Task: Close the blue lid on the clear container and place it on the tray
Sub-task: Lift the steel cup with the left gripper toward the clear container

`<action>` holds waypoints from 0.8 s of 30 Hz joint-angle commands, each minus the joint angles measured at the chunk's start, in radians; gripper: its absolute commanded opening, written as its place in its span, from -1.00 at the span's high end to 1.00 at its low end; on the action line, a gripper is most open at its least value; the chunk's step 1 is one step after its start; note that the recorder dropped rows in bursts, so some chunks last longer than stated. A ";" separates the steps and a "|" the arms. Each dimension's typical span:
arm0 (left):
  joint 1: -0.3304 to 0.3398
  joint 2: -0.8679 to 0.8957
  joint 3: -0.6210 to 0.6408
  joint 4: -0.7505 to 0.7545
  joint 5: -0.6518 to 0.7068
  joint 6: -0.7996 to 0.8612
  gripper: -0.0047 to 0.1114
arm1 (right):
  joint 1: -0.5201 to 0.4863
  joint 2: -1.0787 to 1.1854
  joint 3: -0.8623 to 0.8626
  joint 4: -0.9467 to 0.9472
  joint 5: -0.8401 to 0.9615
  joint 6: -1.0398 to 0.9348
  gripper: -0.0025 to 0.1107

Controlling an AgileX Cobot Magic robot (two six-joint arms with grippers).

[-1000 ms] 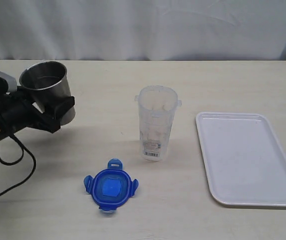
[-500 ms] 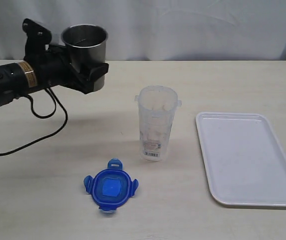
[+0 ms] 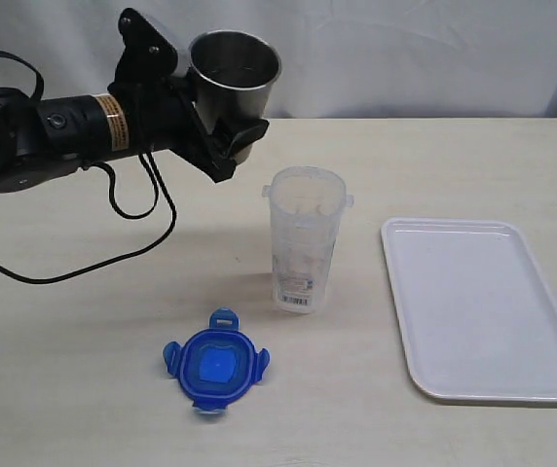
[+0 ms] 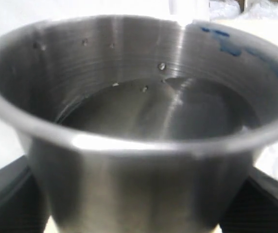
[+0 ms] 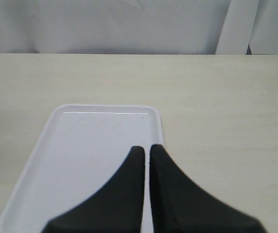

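blue lid (image 3: 215,362): bright blue, paler centre
clear container (image 3: 304,238): transparent, barcode label
tray (image 3: 473,302): white
steel cup (image 3: 232,73): grey
table (image 3: 84,389): beige

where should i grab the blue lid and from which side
Probably from straight above, pinching the blue lid across its round rim in the gaps between the flap tabs. It lies flat on the table with the tabs splayed outward, so no side wall stands up for a sideways approach.

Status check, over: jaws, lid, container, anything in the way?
Left gripper shut on steel cup, aloft near clear container. Right gripper shut, empty, clear of tray. Blue lid off, on table.
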 commanded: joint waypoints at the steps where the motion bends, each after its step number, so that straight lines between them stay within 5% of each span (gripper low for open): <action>1: -0.022 -0.022 -0.017 -0.013 0.010 0.074 0.92 | 0.002 -0.004 0.003 0.005 0.000 -0.003 0.88; 24: -0.067 -0.022 -0.017 0.014 0.070 0.351 0.92 | 0.002 -0.004 0.003 0.005 0.000 -0.003 0.88</action>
